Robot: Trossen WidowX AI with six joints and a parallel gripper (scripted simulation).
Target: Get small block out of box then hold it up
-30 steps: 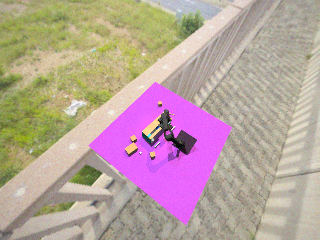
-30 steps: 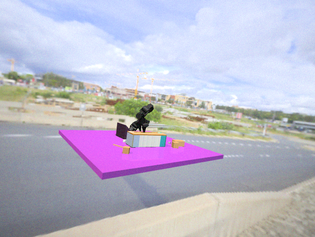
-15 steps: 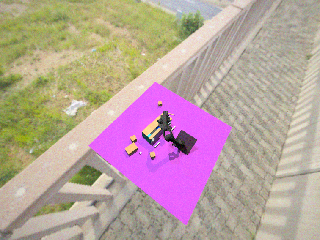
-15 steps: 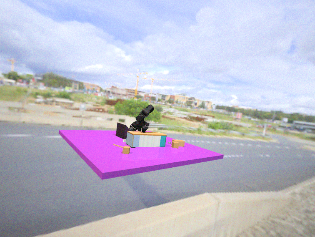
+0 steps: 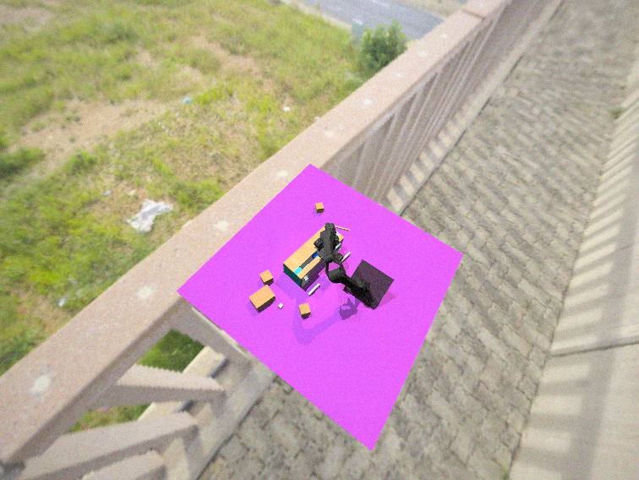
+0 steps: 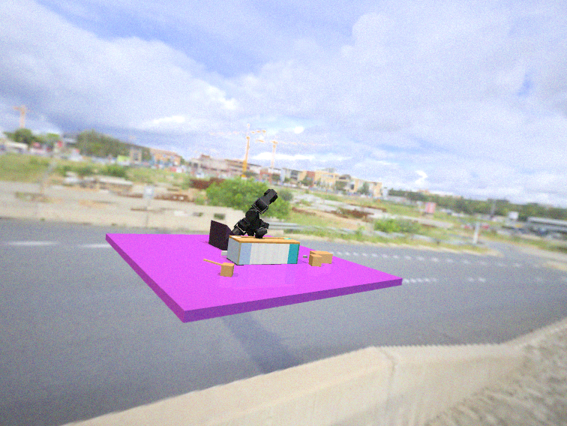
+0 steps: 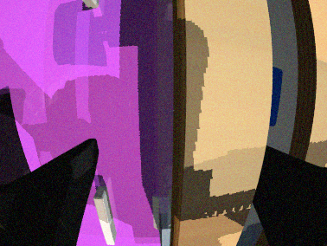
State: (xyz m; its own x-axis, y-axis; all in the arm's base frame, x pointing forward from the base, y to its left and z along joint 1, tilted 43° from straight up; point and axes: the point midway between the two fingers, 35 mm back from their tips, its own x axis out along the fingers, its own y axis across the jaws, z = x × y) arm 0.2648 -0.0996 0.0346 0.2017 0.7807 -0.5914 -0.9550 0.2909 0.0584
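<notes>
A: Where's the block (image 7: 277, 97)?

B: In the wrist view, a small blue shape at right of frame, behind the box's (image 5: 305, 259) clear slot, apparently on the shelf.

A: And the gripper (image 7: 173, 213)?

B: Spread wide with nothing in it, poised low over the box's tan top, one finger (image 7: 54, 213) lower left, the other lower right.

A: So progress?

B: Early, I'd judge: getting it out, picking it off the magenta table (image 5: 330, 371) and lifting all remain

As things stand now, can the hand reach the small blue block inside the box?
Probably not directly. The hand is open and empty above the box, and the box's tan top panel lies between it and the blue block, which shows only through a narrow strip beside the panel.
</notes>
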